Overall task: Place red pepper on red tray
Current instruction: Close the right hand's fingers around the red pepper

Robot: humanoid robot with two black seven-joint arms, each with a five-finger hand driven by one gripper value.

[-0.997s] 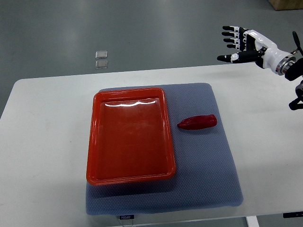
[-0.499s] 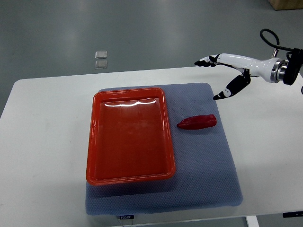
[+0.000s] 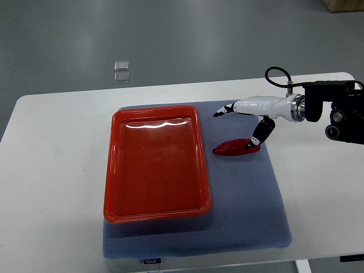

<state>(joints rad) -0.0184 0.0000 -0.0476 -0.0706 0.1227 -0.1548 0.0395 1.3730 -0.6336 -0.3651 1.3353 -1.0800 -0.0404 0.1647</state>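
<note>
A red pepper [image 3: 233,147] lies on the blue-grey mat [image 3: 239,193], just right of the empty red tray [image 3: 156,165]. My right hand [image 3: 234,126] reaches in from the right and hovers over the pepper with its fingers spread. The long fingers [image 3: 223,110] point left past the pepper's far side. Its thumb [image 3: 256,138] comes down at the pepper's right end. The hand holds nothing. No left arm shows in the view.
The mat lies on a white table [image 3: 51,170]. Two small clear squares [image 3: 121,71] rest on the grey floor beyond the table's far edge. The right forearm's black housing [image 3: 335,111] sits over the table's right side.
The right hand has swung down and left from above the table's far right corner. It now sits over the pepper, thumb at its right end. Pepper and tray have not moved.
</note>
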